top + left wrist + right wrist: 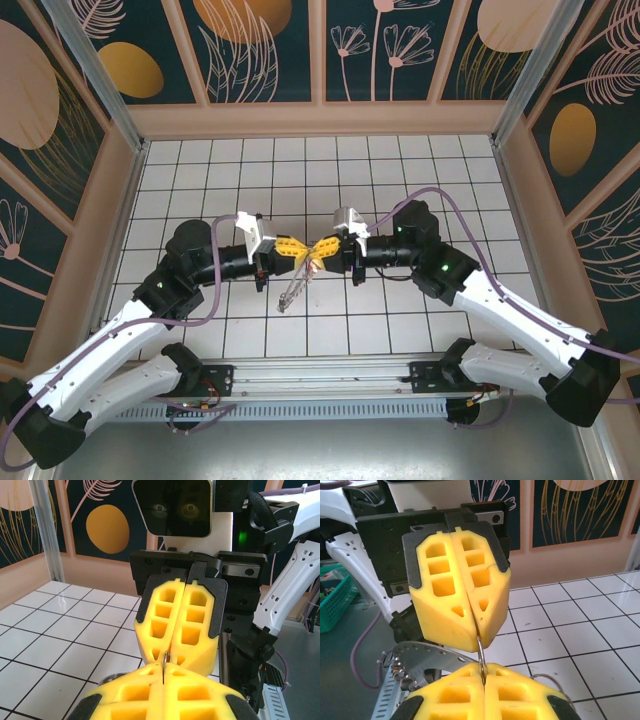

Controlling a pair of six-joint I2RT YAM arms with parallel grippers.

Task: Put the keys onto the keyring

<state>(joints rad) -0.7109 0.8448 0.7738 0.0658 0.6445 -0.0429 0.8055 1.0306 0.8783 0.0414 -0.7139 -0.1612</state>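
The two arms meet tip to tip over the middle of the table (400, 180), the left gripper (287, 250) coming in from 9 o'clock and the right gripper (327, 250) from 3 o'clock. That head-on pose puts each wrist camera square on the other's yellow fingers, so both views cover the small gap where the threading has to happen. Both sets of jaws are closed with no daylight along the seams. In the right wrist view a thin wire loop (480, 652) comes out of the left seam at 12 o'clock and runs down into the right seam at 6 o'clock. I take it for the edge of the keyring (291, 291), so both appear to pinch the same wire. Most of the ring hangs free toward 7 o'clock of the meeting point in the top view. Its fringed band shows at 9 o'clock of the loop in the right wrist view. Holding it from two sides probably keeps the coil from swinging and lets one side pry it. A reddish speck at 6 o'clock under the right tips is likely the key (312, 266). It is too small to tell whether it is on the wire yet. The task looks mid-threading, and a slip of the thin wire is the main risk.
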